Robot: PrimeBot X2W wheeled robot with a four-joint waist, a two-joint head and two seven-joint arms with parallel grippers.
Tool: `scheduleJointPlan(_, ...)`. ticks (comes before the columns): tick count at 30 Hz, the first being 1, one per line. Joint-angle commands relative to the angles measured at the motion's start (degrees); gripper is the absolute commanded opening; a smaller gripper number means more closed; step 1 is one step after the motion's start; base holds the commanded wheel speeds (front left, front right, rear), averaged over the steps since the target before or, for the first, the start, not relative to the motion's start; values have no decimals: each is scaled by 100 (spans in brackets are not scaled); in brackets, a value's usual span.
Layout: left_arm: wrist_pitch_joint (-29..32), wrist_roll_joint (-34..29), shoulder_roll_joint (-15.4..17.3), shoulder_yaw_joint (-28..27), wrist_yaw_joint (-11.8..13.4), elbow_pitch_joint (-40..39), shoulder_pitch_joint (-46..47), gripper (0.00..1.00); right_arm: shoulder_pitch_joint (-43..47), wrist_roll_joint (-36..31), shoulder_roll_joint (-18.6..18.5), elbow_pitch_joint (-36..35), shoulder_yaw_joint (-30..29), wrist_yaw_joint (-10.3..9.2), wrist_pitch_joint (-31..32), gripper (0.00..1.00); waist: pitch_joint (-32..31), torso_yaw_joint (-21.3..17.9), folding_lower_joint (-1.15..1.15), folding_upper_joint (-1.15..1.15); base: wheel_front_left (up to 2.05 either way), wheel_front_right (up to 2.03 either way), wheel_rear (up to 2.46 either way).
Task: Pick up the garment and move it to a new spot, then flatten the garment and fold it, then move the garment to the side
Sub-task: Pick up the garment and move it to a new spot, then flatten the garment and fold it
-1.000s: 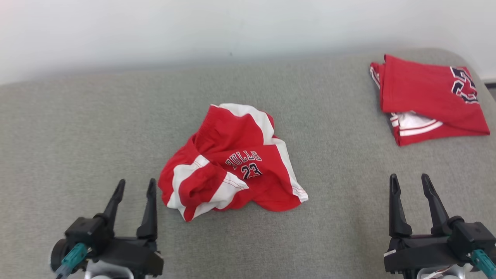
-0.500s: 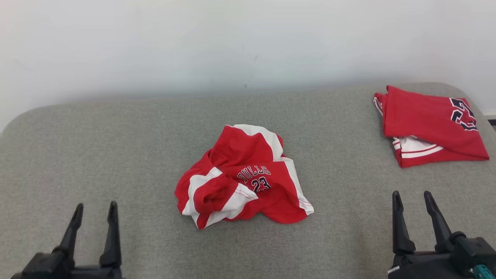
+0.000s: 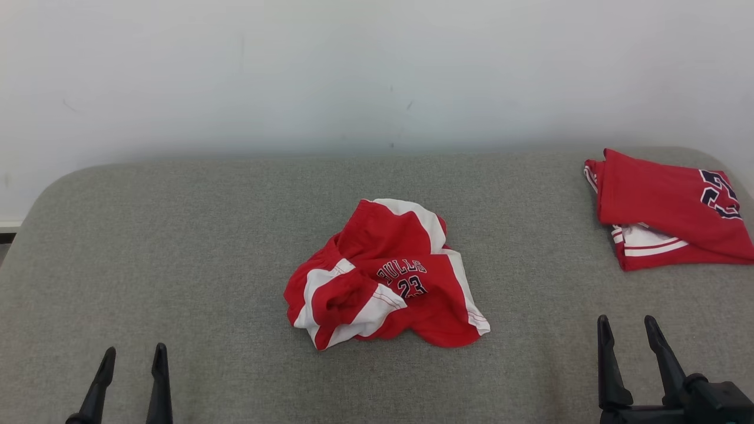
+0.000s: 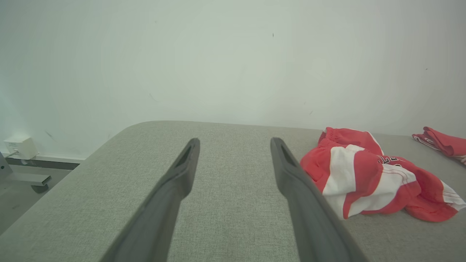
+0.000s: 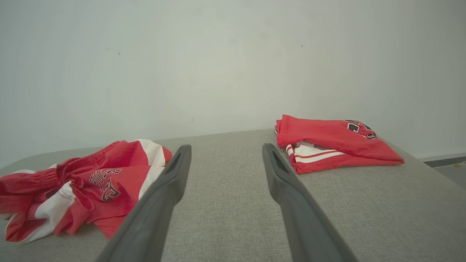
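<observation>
Grey padded surface, plain white wall behind, crumpled garment at centre, left claw and right claw spread

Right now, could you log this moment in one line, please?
crumpled garment: centre, untouched | folded garment: far right | left gripper: open, empty | right gripper: open, empty

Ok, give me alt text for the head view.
Crumpled red-and-white shorts marked BULLS 23 lie in the middle of a grey padded surface before a white wall. A folded red garment sits at the far right. The left gripper and right gripper, both open, point up from the bottom corners, touching nothing.
</observation>
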State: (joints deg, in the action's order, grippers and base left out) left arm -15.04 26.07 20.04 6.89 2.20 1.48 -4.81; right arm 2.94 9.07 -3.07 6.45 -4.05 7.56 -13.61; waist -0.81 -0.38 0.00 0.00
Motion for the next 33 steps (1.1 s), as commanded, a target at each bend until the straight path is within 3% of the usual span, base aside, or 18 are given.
scheduleJointPlan(1, -18, -73, -35, -38, -16, 9, -74, 100, 75, 15, -15, 7, 2, -16, 4, 100, -19, 24, 0, 0, 0, 0, 0)
scheduleJointPlan(11, -18, -353, -407, -204, -285, 285, -150, 100, 197, 52, -1, 99, 92, -16, 22, 100, -100, 140, 0, 0, 0, 0, 0)
scheduleJointPlan(33, -18, -747, -743, -540, -614, 562, -91, 100, 168, 114, -9, 179, 231, -16, 11, 100, -127, 162, 0, 0, 0, 0, 0)
